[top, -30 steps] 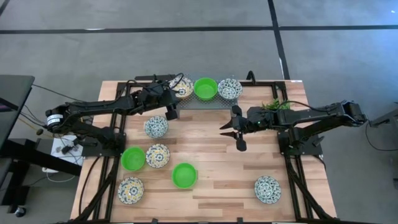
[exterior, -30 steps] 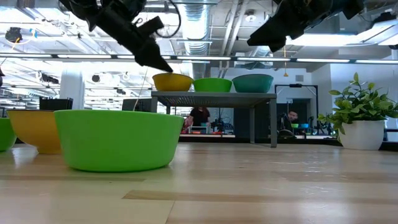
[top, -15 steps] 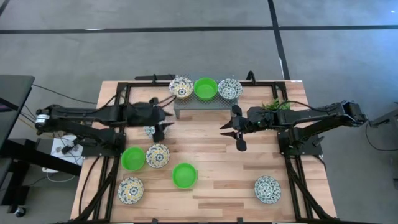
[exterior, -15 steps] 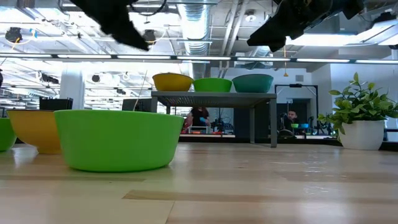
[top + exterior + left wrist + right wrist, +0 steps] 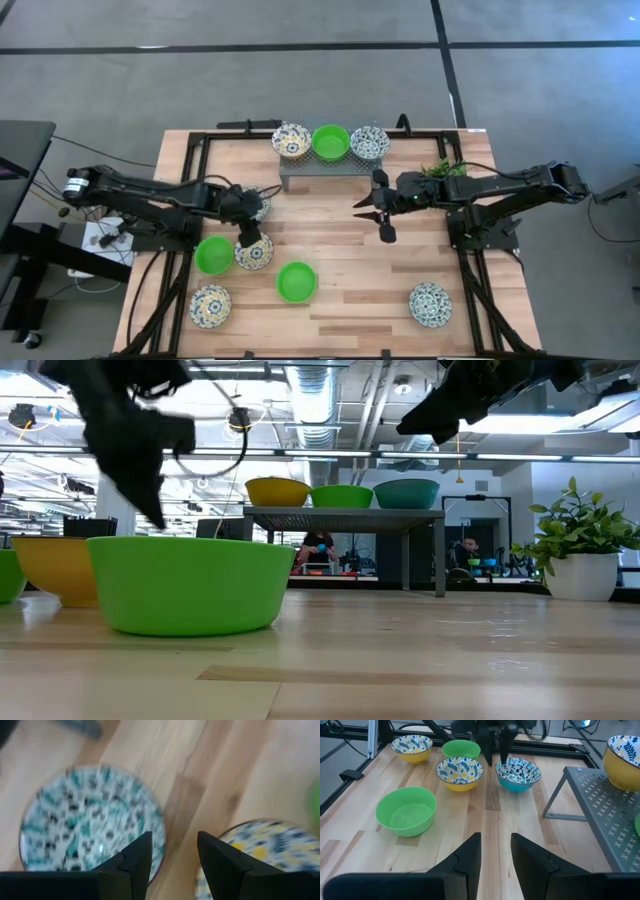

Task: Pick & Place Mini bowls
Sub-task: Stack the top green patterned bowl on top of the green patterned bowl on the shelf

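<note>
Three mini bowls stand on the grey rack (image 5: 322, 168) at the far edge: a yellow patterned one (image 5: 291, 141), a green one (image 5: 330, 142) and a blue patterned one (image 5: 369, 142). On the table lie a teal patterned bowl (image 5: 90, 820), a yellow patterned bowl (image 5: 270, 850), two green bowls (image 5: 213, 255) (image 5: 296, 282) and two more patterned ones (image 5: 210, 305) (image 5: 430, 304). My left gripper (image 5: 174, 845) points down, open, over the gap between the teal and yellow patterned bowls. My right gripper (image 5: 375, 218) hangs open above the table's middle.
A small green plant in a white pot (image 5: 580, 560) stands at the far right by the right arm. Black frame rails (image 5: 200, 150) run along the table's sides. Bare wood lies between the green bowl (image 5: 406, 810) and the rack's legs (image 5: 555, 800).
My left gripper has swung from the rack's left end toward the near edge and sunk, tipping from nearly level until it points down. It now hangs over the two patterned bowls at the left. No bowl has moved.
</note>
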{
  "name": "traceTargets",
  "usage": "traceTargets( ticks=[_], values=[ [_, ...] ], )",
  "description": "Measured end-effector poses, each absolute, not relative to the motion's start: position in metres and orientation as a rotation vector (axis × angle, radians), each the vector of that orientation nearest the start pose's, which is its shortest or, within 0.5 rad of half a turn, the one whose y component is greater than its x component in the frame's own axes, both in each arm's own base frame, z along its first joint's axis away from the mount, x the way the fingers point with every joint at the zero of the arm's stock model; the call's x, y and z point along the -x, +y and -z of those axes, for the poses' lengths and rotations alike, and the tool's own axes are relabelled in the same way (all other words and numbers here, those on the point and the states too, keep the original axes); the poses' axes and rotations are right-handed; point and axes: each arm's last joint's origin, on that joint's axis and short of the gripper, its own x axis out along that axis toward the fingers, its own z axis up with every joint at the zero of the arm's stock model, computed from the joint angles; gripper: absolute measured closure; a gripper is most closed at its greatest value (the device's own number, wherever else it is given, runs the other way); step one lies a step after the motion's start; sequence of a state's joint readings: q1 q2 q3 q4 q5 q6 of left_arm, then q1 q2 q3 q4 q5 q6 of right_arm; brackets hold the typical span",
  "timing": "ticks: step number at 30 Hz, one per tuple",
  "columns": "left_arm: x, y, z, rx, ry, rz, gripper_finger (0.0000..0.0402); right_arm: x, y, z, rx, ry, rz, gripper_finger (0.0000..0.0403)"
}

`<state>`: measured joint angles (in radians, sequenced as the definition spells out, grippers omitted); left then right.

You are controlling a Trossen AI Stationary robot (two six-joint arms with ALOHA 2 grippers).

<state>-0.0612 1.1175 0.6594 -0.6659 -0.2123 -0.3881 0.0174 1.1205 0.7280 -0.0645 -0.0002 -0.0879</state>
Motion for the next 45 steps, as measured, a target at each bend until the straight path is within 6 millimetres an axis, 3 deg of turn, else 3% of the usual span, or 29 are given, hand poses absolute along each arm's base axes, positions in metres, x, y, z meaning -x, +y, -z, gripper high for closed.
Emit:
traceTargets(
  ticks=[4,10,22,29,36,39,45],
  values=[
    [-0.190,-0.005,-0.184,0.191,1.103,-0.374,0.0243,-0.242,0.004,-0.258,0.090,0.465,-0.038,0.0301],
    [-0.190,-0.003,-0.181,0.150,1.089,-0.429,0.0243,-0.253,0.003,-0.251,0.101,0.462,-0.034,0.0295],
    [-0.191,-0.004,-0.180,0.144,1.093,-0.417,0.0243,-0.291,-0.011,-0.233,0.127,0.558,-0.004,0.0202],
    [-0.190,-0.006,-0.179,0.117,1.099,-0.395,0.0243,-0.313,-0.020,-0.222,0.118,0.607,0.018,0.0185],
    [-0.173,-0.003,-0.154,0.076,1.186,-0.434,0.0247,-0.326,-0.025,-0.219,0.114,0.619,0.029,0.0185],
    [-0.173,-0.003,-0.152,0.075,1.183,-0.432,0.0274,-0.328,-0.025,-0.223,0.153,0.604,0.017,0.0184],
    [-0.177,-0.003,-0.155,-0.002,1.137,-0.404,0.0382,-0.331,-0.018,-0.226,0.264,0.568,-0.033,0.0195]
  ],
)
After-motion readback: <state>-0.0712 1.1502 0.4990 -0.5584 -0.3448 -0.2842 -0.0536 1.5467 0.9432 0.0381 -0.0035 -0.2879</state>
